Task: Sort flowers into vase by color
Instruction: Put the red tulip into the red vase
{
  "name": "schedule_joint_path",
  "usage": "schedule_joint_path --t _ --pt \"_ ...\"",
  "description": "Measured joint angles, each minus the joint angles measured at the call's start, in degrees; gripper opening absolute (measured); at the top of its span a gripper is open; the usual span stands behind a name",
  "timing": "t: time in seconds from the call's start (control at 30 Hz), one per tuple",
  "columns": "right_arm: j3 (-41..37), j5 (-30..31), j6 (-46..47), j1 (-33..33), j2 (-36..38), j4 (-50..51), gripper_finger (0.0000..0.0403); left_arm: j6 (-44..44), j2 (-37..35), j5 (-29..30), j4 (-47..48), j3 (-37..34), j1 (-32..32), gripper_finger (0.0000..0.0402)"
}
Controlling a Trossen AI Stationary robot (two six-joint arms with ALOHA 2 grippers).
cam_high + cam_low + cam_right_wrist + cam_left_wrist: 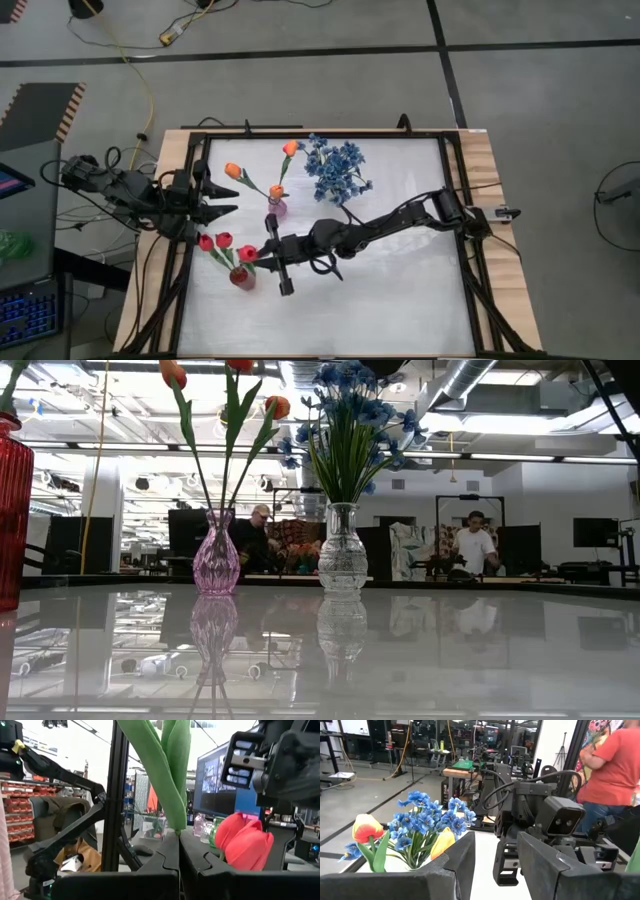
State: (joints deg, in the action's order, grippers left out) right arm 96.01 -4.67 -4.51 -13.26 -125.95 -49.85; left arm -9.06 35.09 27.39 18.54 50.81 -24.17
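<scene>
A red vase [242, 277] near the table's left holds red tulips [224, 239]; it also shows at the low view's edge [10, 500]. A pink vase [278, 207] [217, 555] carries orange tulips [233, 171]. A clear vase [342, 550] carries blue blossoms [335, 170]. My right gripper [268, 250] reaches across to the red vase, shut on a green stem beside a red bud [248, 253]. My left gripper [215, 200] hovers open at the table's left edge, facing the right gripper [490, 865]. My right gripper pinches a flower's green stem and leaves [176, 827] between its two shut fingers [160, 860]; the leaves stand up from between the fingertips. It comes in level from the table's right. A red bud [245, 842] sits just beside the fingers, above the red vase.
The black frame rail [190, 250] runs along the table's left side under the left arm. The table's near right part is bare white surface. People show in the room behind, one in the left wrist view [610, 775].
</scene>
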Motion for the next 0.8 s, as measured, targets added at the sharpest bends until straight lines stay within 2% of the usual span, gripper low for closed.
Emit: schedule_joint_path --t 0.33,0.47,0.8 --pt "0.1 0.0 0.0 0.0 -0.2 0.5 0.0021 0.0 0.0 0.0 0.0 0.0 0.0 0.0132" --pt "2.7 0.0 0.0 0.0 -3.4 -2.0 0.0021 0.0 0.0 0.0 0.0 0.0 0.0 0.0132" --pt "5.2 0.0 0.0 -0.1 -5.5 1.7 0.0021 -0.5 0.0 0.0 0.0 0.0 0.0 0.0132"
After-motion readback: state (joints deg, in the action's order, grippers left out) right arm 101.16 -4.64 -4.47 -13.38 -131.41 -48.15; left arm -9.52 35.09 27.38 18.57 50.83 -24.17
